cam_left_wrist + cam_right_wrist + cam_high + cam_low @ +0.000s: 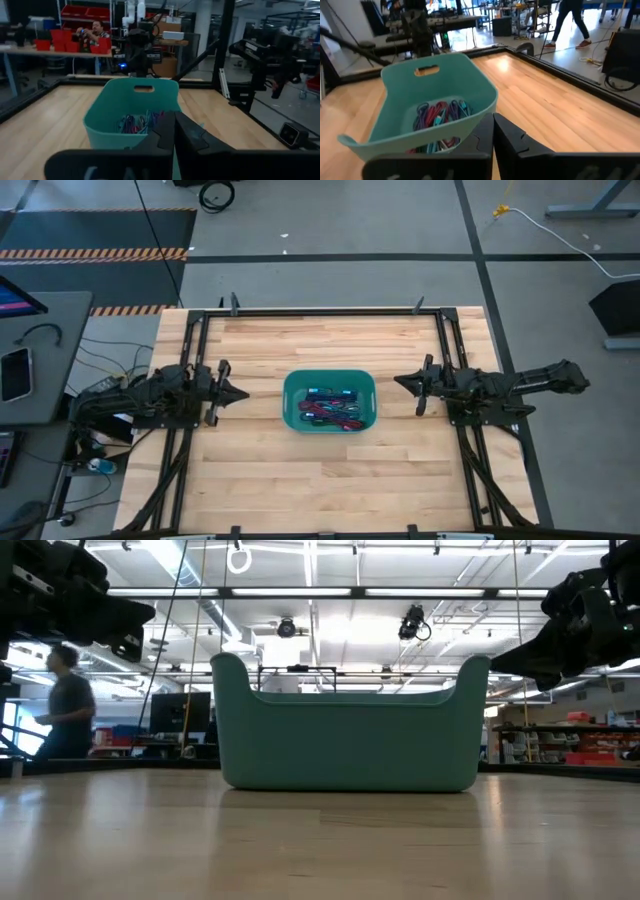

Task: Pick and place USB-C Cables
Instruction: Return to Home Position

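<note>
Left gripper (245,394), mid-left of frame, and right gripper (397,381), mid-right, are hanging closed and empty; I'm pointing them inward at the USB-C cables (330,408) lying in the central teal bin (291,388), the right one nearer

A pale wooden table (330,470) sits inside a black metal frame (320,310). Off its left edge stands a grey desk (55,360), with a phone (15,373) lying at that desk's left edge. Striped floor tape (95,253) runs beyond the table's far-left corner. People are about: one person (68,700) stands in the room behind, another (95,31) works by red bins (57,40), and a third (570,20) is walking.
</note>
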